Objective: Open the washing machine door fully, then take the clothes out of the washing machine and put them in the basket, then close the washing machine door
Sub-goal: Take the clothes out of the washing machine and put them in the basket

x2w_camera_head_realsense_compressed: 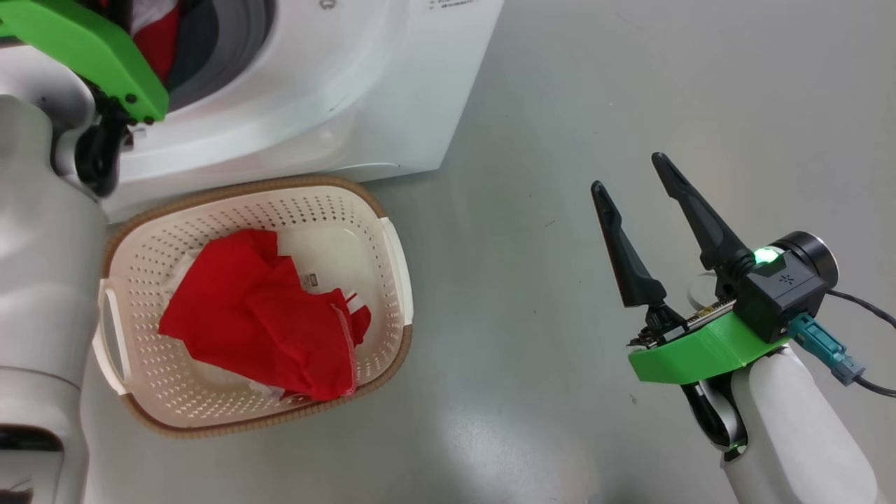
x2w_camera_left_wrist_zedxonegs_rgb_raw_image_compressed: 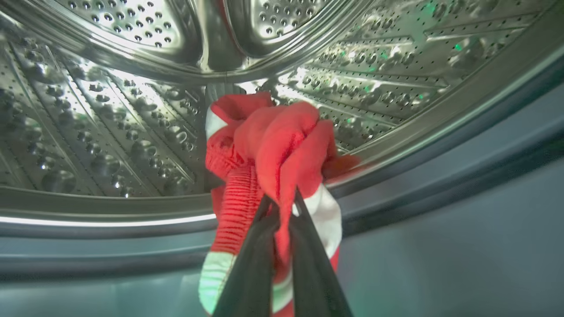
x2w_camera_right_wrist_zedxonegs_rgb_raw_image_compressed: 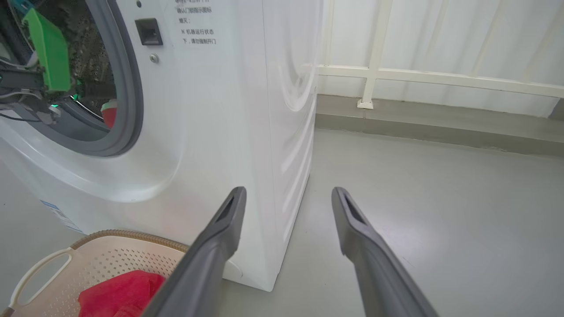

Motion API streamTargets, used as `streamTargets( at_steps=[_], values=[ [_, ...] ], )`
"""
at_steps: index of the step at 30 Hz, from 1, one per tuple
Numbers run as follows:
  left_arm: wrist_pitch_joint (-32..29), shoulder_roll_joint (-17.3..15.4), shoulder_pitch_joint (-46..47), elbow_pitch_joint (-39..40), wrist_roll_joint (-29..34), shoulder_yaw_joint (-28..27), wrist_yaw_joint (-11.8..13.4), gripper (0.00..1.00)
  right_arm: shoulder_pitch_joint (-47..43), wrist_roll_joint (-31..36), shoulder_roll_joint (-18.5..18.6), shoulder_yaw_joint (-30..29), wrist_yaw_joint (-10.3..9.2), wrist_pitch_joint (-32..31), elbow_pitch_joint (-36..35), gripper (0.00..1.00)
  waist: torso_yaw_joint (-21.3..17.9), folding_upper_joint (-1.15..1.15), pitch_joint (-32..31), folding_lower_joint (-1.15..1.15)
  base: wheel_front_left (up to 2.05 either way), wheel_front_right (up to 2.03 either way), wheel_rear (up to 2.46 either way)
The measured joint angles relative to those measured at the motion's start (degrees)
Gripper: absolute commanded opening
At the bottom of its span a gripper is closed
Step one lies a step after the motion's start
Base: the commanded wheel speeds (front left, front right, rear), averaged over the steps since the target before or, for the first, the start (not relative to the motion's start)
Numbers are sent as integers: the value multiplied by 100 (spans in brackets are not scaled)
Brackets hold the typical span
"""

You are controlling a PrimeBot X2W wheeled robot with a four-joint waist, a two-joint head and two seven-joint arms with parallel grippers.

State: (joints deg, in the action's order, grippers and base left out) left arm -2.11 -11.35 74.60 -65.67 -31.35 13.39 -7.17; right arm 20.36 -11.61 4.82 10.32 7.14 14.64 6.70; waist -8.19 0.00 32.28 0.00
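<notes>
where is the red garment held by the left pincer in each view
Head view: red garment, top left, inside the washing machine.
Left wrist view: centre, clamped in the left pincer.
Right wrist view: small red patch, far left.
Shared landmark: the grey rubber ring around it.

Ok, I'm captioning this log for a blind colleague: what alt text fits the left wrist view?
The left end effector is shut on a bunched red garment with white stripes, held at the mouth of the perforated steel drum. A grey rubber ring runs along the drum's front edge.
</notes>
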Motion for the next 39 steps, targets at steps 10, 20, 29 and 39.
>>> streamTargets(
  at_steps=[10,20,29,39],
  values=[
    [1429,-42,-245,186,-14,86,0,0,-1,-91,40,-7,0,0,3,100,177,0,-35,0,0,0,0],
    [1644,-43,-798,1612,238,-342,91,0,-1,-91,71,-40,0,0,3,100,383,0,-128,0,0,0,0],
    [1667,192,-1946,2987,857,-946,162,0,-30,-91,86,-168,0,0,5,100,489,0,-400,0,0,0,0],
    [1668,412,-2992,4028,1457,-1434,146,0,-296,-89,57,-257,0,0,8,100,610,0,-850,0,0,0,0]
  ],
)
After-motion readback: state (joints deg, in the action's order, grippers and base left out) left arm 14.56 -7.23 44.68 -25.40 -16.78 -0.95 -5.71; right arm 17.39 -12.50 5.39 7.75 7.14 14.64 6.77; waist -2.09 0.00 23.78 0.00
